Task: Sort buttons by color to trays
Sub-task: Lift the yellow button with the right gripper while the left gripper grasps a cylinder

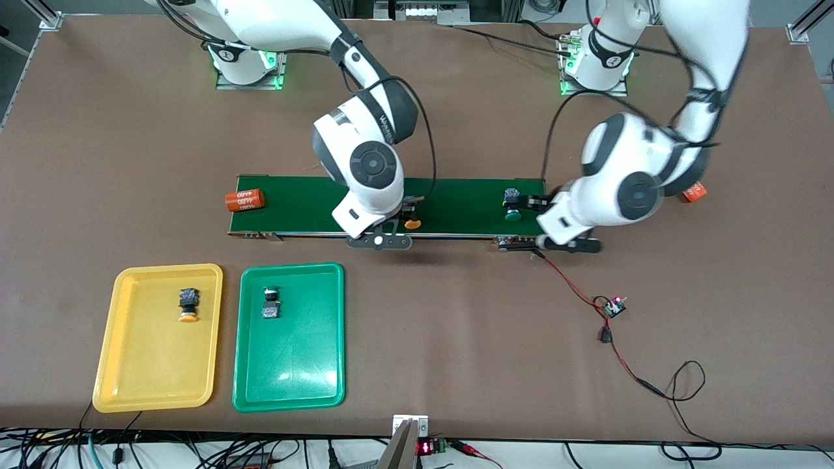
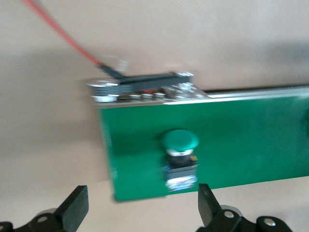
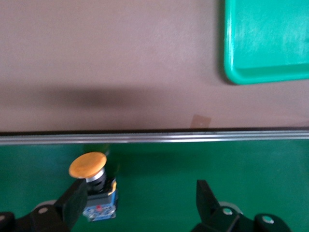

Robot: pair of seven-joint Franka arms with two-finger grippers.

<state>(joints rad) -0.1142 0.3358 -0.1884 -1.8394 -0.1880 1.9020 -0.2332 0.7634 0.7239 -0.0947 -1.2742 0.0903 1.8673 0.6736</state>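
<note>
Buttons (image 1: 513, 203) (image 1: 410, 219) lie on the belt (image 1: 456, 202) under both open end effectors.

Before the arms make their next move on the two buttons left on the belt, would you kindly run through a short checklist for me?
1. Left end effector open over the green button: ok.
2. Green button free on the conveyor belt, near its end: ok.
3. Right end effector open, yellow-orange button lying by one finger: ok.
4. Yellow-orange button centred between the fingers: not ok, it sits to one side.
5. Yellow tray holds one yellow-orange-capped button, with room left: ok.
6. Green tray holds one button; its cap colour: cannot tell.
</note>
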